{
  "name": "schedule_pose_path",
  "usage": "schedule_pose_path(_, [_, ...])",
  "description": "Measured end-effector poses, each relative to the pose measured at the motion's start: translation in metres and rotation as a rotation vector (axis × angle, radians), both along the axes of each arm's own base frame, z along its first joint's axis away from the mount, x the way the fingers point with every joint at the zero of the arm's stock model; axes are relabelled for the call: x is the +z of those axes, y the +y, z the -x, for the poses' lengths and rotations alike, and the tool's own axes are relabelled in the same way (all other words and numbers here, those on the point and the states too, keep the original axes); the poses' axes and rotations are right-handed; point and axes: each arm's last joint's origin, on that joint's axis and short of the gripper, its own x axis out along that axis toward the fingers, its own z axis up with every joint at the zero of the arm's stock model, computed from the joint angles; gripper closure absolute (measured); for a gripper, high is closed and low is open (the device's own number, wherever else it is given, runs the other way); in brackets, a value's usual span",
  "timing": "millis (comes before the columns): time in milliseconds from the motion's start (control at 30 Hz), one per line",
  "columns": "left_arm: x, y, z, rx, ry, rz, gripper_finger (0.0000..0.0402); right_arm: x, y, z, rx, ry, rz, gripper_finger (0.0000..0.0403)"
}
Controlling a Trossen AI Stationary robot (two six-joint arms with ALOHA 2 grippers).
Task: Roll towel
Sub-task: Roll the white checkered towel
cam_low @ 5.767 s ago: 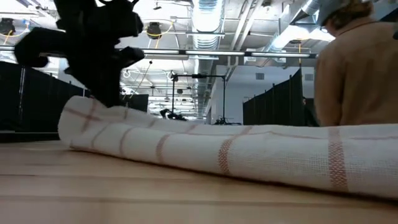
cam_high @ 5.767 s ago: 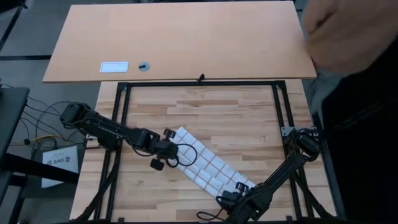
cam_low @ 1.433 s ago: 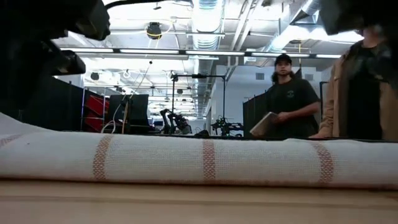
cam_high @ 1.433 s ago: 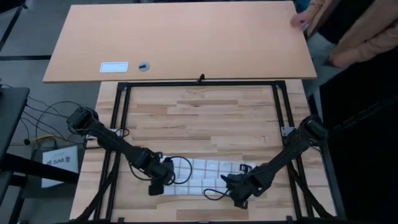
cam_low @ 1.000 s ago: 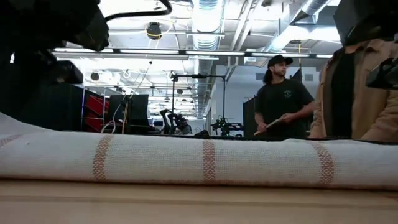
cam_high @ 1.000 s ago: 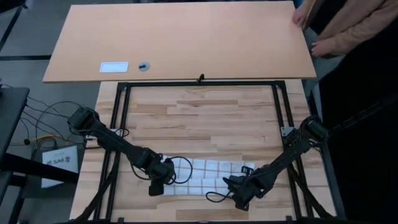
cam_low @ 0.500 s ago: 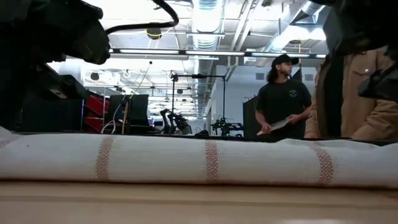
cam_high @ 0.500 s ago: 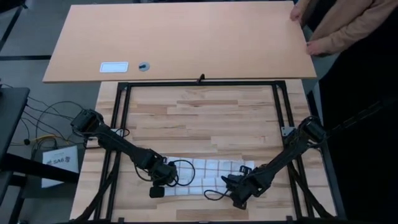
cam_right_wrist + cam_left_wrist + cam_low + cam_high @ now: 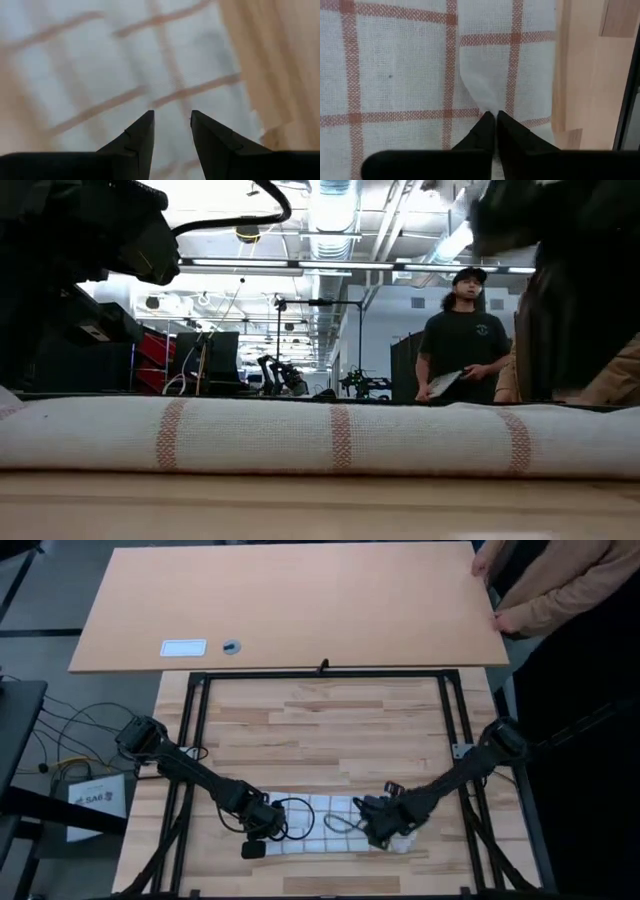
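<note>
1 towel is laid as a long narrow band along the near edge of the table, already folded or part-rolled into a low thick strip as seen in the low view; a tight roll is not yet formed, so most of the rolling is judged left; the left gripper is pressed together at the towel's left end, a small pucker of cloth pinched at its tips; the right gripper is hung over the right end, fingers spread apart, nothing seen between them; count: 1 towel, 2 arms, 2 grippers, 2 people beyond the table in the low view, 1 tan board behind the frame.
</note>
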Motion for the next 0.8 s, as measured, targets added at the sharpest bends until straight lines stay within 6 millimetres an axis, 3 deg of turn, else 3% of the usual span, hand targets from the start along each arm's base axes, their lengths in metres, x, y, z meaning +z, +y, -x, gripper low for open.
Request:
schedule_pose_path(233, [0.0,0.0,-0.001,-0.004,-0.01,0.004,0.0401,-0.028,-0.032,-0.004,-0.082,0.018,-0.035,0.0285])
schedule_pose_path(333, [0.0,0.001,-0.001,-0.002,-0.009,0.003,0.0401,-0.036,-0.031,-0.007,-0.061,-0.038,-0.123,0.0285])
schedule_pose_path(567, [0.001,0.005,-0.002,0.013,0.004,-0.002,0.0401,-0.041,-0.028,-0.001,-0.053,-0.043,-0.147,0.0285])
schedule_pose_path(800, [0.015,0.017,0.0,0.057,-0.032,-0.025,0.0401,-0.041,-0.017,0.003,-0.004,-0.043,-0.163,0.0285])
